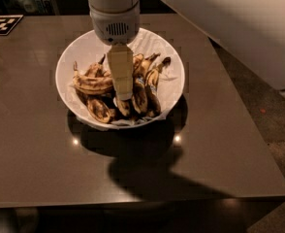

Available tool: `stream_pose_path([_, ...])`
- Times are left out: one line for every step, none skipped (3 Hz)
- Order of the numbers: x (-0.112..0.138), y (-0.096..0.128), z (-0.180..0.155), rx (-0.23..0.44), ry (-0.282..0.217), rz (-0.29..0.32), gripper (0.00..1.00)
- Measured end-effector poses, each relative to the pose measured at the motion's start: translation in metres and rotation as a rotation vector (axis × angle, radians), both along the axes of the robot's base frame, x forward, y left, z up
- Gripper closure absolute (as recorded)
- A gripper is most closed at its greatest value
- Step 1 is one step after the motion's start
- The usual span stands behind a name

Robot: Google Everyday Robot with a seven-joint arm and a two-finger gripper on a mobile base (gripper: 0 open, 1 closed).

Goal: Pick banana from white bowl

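Note:
The white bowl [167, 46] stands in the middle of a dark table and is lined with crumpled white paper. Several overripe bananas lie in it. The banana [92, 84], the longest, is curved and dull yellow with brown streaks, and lies on the left side of the pile. Shorter, darker bananas [140, 95] lie to its right and in front. My gripper [122, 95] hangs straight down from the white wrist above the bowl. Its tip is above the dark bananas at the bowl's middle, just right of the long banana. It hides part of the pile.
The dark brown table [31, 149] has its front edge near the bottom and its right edge at the right. A black-and-white marker tag [3, 24] lies at the far left corner. My pale arm reaches in at the back right.

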State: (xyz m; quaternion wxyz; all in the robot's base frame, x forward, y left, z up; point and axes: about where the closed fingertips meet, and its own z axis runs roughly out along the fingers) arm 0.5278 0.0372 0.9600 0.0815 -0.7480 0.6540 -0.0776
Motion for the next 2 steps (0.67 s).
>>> stream_pose_path([0.010,0.009,-0.016,-0.019,0.028,0.017,0.08])
stream_pose_path([0.014,0.015,-0.039,-0.026,0.084,0.029,0.15])
